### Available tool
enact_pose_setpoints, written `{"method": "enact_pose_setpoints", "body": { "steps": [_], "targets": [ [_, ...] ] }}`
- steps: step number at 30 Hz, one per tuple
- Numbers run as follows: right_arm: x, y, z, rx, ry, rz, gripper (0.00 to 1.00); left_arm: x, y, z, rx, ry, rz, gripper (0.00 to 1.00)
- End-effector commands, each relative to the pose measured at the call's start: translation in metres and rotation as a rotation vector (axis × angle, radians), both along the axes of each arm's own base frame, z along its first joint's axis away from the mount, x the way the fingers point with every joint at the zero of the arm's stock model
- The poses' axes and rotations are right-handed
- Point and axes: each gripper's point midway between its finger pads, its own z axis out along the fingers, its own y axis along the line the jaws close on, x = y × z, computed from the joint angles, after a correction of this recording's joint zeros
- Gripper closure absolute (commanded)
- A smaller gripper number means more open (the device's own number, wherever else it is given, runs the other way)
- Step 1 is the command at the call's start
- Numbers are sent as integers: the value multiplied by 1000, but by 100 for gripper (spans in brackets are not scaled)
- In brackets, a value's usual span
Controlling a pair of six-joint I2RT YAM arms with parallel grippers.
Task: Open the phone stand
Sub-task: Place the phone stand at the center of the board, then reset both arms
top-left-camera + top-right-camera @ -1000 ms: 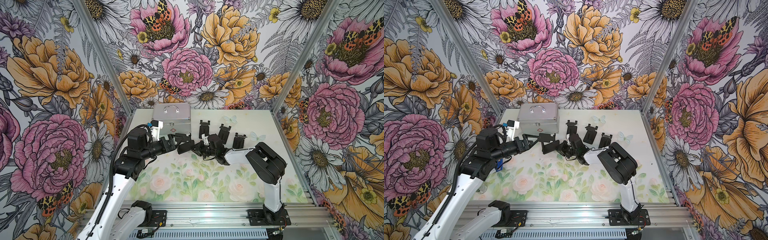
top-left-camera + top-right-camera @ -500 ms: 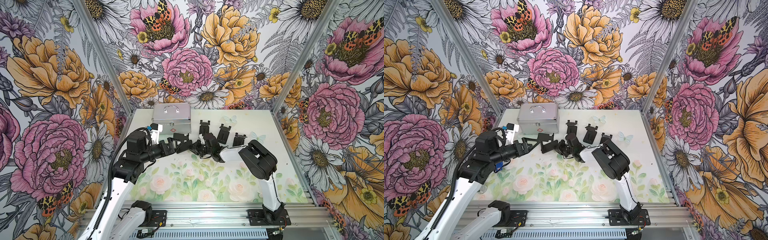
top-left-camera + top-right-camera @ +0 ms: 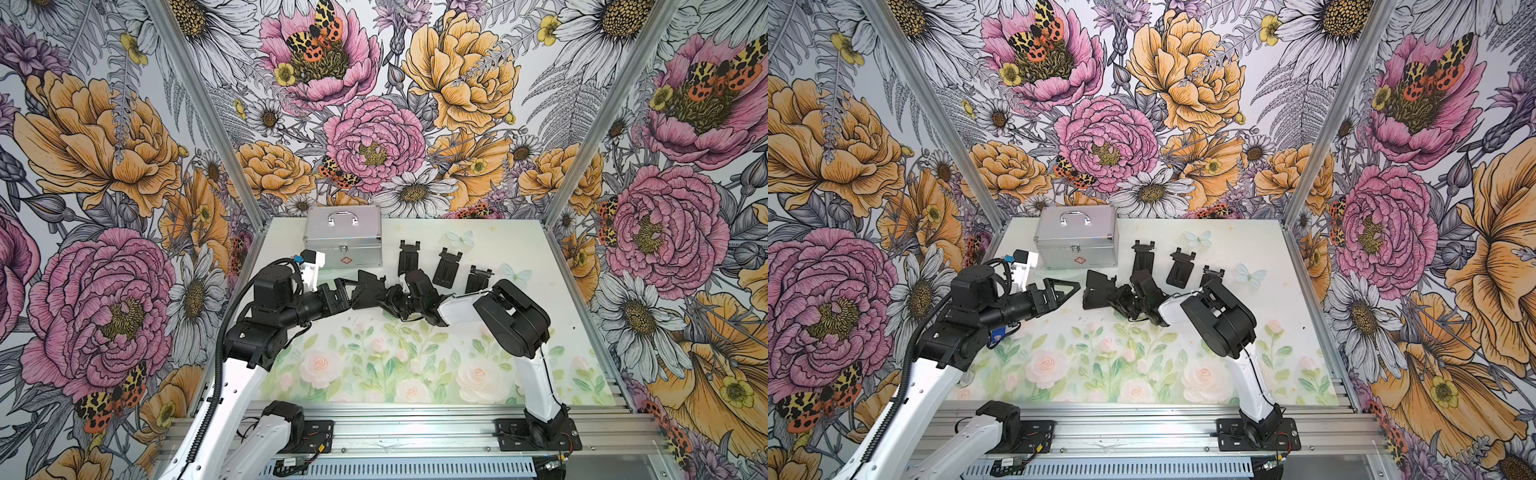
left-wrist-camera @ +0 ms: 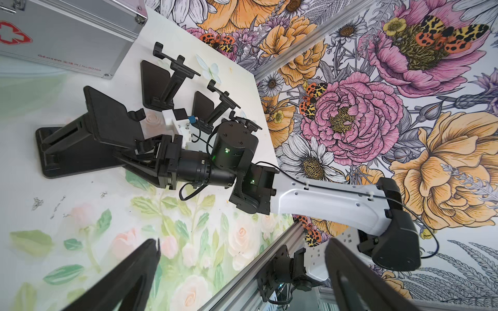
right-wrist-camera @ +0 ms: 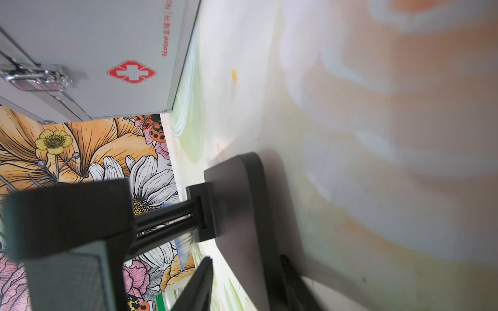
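The black phone stand (image 3: 368, 289) (image 3: 1098, 291) rests on its base on the table, in front of the silver case. Its plate (image 4: 110, 118) is raised at a slant on the hinged arm. My right gripper (image 3: 384, 297) (image 3: 1121, 299) (image 5: 244, 259) lies low on the table with its jaws on either side of the stand's base (image 5: 237, 202). They are open, and a strip of table shows between one finger and the base. My left gripper (image 3: 347, 293) (image 3: 1071, 293) (image 4: 242, 246) hovers just left of the stand, wide open and empty.
A silver first-aid case (image 3: 343, 237) (image 3: 1075, 243) stands at the back left, close behind the stand. Three more black stands (image 3: 409, 259) (image 3: 446, 268) (image 3: 478, 278) lie in a row to its right. Flowered walls close the table on three sides.
The right arm's elbow has shifted a little to the left, and its jaws have parted around the stand's base. The left gripper stays open beside the stand.
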Motion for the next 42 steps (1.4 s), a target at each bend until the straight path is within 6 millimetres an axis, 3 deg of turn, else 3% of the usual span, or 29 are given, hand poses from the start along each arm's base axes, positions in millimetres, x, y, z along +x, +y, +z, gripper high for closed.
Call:
{"method": "enact_pose_setpoints", "body": {
  "steps": [1, 8, 12, 14, 17, 23, 27, 29, 31, 33, 37, 42],
  "targets": [
    [-11, -9, -18, -52, 59, -22, 46, -1, 4, -3, 14, -7, 4, 1],
    [-37, -34, -23, -152, 151, -51, 14, 3, 8, -7, 36, 35, 29, 1],
    [-58, -60, -22, -248, 198, -70, 10, 6, 10, -13, 56, 65, 48, 1],
    [-65, -68, -13, -285, 186, -56, 9, 8, 18, -18, 95, 77, 86, 1],
    [-75, -86, 17, -386, 105, -27, 6, 11, 35, -28, 181, 80, 168, 1],
    [-71, -138, 118, -718, -209, 9, 1, 26, 105, -65, 496, 57, 464, 1],
    [-61, -203, 186, -957, -446, -138, 1, 35, 149, -67, 673, -30, 648, 1],
    [-61, -243, 212, -1087, -549, -249, 1, 44, 159, -62, 685, -108, 722, 1],
    [-62, -285, 225, -1232, -594, -342, 1, 49, 171, -68, 708, -153, 806, 1],
    [-61, -324, 226, -1368, -614, -433, 1, 59, 174, -82, 725, -198, 832, 1],
    [-55, -383, 196, -1500, -602, -552, 1, 69, 183, -118, 790, -184, 894, 1],
    [-50, -420, 143, -1467, -656, -592, 1, 89, 182, -105, 832, -308, 922, 1]
  ]
}}
